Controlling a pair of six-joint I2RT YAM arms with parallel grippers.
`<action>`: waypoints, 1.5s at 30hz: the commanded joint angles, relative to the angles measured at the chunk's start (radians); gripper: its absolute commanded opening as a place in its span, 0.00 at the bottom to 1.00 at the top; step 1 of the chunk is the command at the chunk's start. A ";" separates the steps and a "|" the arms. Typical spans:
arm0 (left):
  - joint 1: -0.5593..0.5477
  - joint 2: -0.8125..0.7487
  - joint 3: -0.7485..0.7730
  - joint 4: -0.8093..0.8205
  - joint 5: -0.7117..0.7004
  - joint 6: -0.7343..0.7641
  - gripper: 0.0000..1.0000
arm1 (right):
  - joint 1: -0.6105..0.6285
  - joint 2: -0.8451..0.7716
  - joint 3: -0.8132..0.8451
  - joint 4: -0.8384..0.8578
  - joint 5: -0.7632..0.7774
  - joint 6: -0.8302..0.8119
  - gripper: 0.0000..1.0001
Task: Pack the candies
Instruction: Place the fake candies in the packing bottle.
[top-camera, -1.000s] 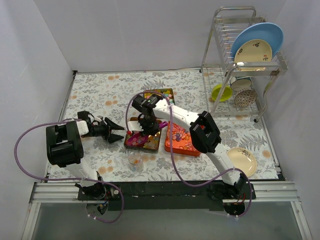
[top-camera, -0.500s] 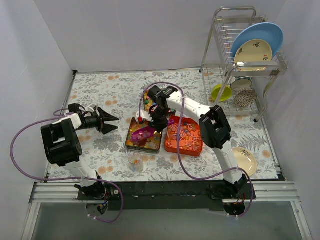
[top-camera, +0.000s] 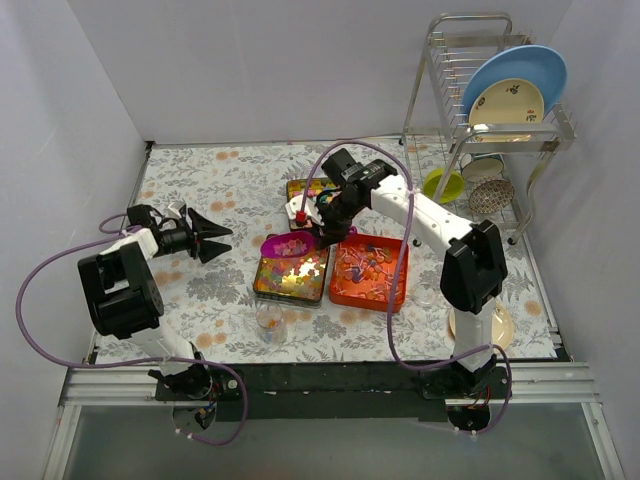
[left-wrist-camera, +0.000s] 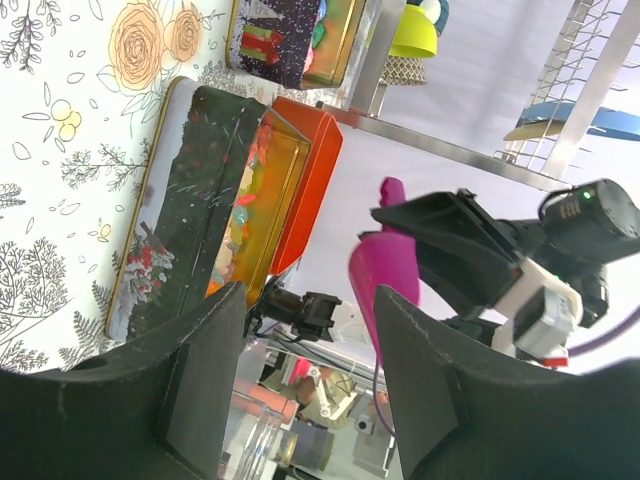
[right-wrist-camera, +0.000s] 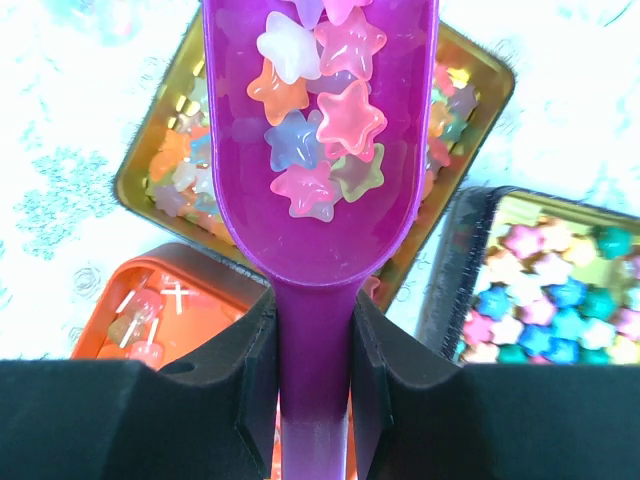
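Observation:
My right gripper (top-camera: 325, 215) is shut on the handle of a purple scoop (top-camera: 288, 244), held level above the near gold tin (top-camera: 262, 288). In the right wrist view the scoop (right-wrist-camera: 315, 230) carries several pastel star candies (right-wrist-camera: 318, 140), and my gripper (right-wrist-camera: 313, 350) clamps its handle. More candies lie in the gold tin (right-wrist-camera: 135, 185) below and in a second tin (right-wrist-camera: 470, 250) at the right. An orange tray (top-camera: 398, 285) holds wrapped candies. My left gripper (top-camera: 215, 238) is open and empty, left of the tins; its view shows the scoop (left-wrist-camera: 385, 290) beyond the tip of its right finger.
A small clear glass (top-camera: 268, 318) stands in front of the near tin. A dish rack (top-camera: 440, 95) with plates, bowls and a green bowl (top-camera: 442, 185) stands at the back right. A cream plate (top-camera: 500, 325) lies at the front right beside my right arm.
My right gripper lifted the scoop out of the near tin with candies in it and moved back and right. My left gripper drew back to the left, still open.

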 joint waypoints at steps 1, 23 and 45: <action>0.011 -0.078 0.018 -0.019 -0.018 0.040 0.53 | 0.011 -0.074 0.075 -0.086 -0.013 -0.048 0.01; 0.017 -0.312 -0.050 -0.044 -0.189 0.033 0.53 | 0.379 -0.126 0.136 -0.349 0.552 -0.019 0.01; 0.017 -0.400 -0.122 0.021 -0.169 -0.033 0.54 | 0.631 -0.086 0.142 -0.347 1.099 -0.044 0.01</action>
